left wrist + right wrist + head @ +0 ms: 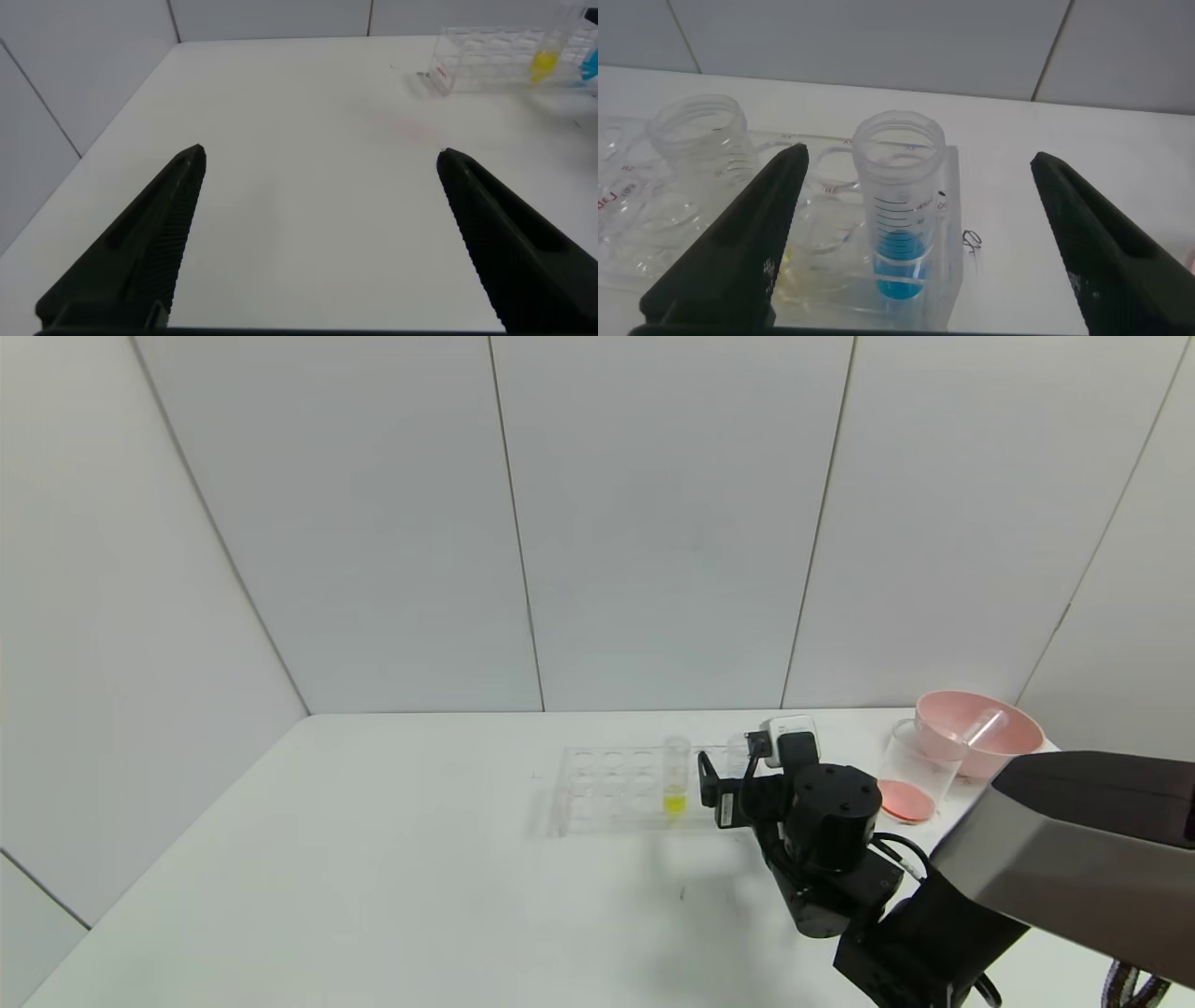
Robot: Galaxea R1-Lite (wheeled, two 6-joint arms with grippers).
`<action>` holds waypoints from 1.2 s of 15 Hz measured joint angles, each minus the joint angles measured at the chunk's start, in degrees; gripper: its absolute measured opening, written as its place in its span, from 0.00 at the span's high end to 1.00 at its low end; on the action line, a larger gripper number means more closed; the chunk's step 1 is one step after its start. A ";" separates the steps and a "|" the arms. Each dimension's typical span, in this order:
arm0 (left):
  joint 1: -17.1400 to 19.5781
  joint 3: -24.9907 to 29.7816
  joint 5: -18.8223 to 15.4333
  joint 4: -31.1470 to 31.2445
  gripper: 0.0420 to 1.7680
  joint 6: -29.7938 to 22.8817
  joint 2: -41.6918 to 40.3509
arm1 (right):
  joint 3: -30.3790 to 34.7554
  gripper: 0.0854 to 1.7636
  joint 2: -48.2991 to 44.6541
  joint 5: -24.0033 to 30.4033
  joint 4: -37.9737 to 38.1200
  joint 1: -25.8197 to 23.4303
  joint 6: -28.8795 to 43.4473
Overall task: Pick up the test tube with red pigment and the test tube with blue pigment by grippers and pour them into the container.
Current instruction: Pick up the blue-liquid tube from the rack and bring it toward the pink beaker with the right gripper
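Jaws wide on my right gripper [915, 233], holding nothing — the test tube with blue pigment [899, 219] stands upright between them at the rack [616, 791] end. Container [917, 772] sits near the table's far right edge — left gripper [318, 233] gapes over bare table.

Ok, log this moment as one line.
right gripper: open, lined up on blue test tube in rack | beaker: red liquid | left gripper: open, idle
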 joint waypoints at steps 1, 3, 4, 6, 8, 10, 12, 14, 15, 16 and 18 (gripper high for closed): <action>0.00 0.00 0.00 0.02 0.00 0.00 0.00 | -0.35 0.03 0.22 0.02 0.00 -0.16 0.02; 0.00 0.00 0.00 0.02 0.00 0.00 0.00 | -0.88 0.03 0.59 0.62 -0.02 -0.32 0.02; 0.00 0.00 0.00 0.02 0.00 0.00 0.00 | -1.15 0.15 0.74 0.73 -0.02 -0.43 0.02; 0.00 0.00 0.00 0.00 0.00 0.00 0.00 | -1.51 0.34 0.87 0.74 0.00 -0.60 0.02; 0.00 0.00 0.00 0.02 0.00 0.00 0.00 | -1.60 0.49 0.87 0.74 -0.05 -0.62 0.02; 0.00 0.00 0.00 0.00 0.00 0.00 0.00 | -1.62 0.62 0.89 0.84 -0.05 -0.60 -0.01; 0.00 0.00 0.00 -0.02 0.00 0.00 0.00 | -1.54 0.75 0.87 0.79 -0.07 -0.57 -0.04; 0.00 0.00 0.00 0.00 0.00 0.00 0.00 | -1.49 0.75 0.85 0.74 -0.05 -0.54 -0.11; 0.00 0.00 0.00 0.02 0.00 0.00 0.00 | -1.49 0.75 0.83 0.73 -0.02 -0.51 -0.30; 0.00 0.00 0.00 0.02 0.00 0.02 0.00 | -1.54 0.75 0.74 0.73 0.00 -0.51 -0.82; 0.00 0.00 0.00 0.02 0.00 0.00 0.00 | -1.67 0.75 0.17 0.68 0.00 -0.49 -1.96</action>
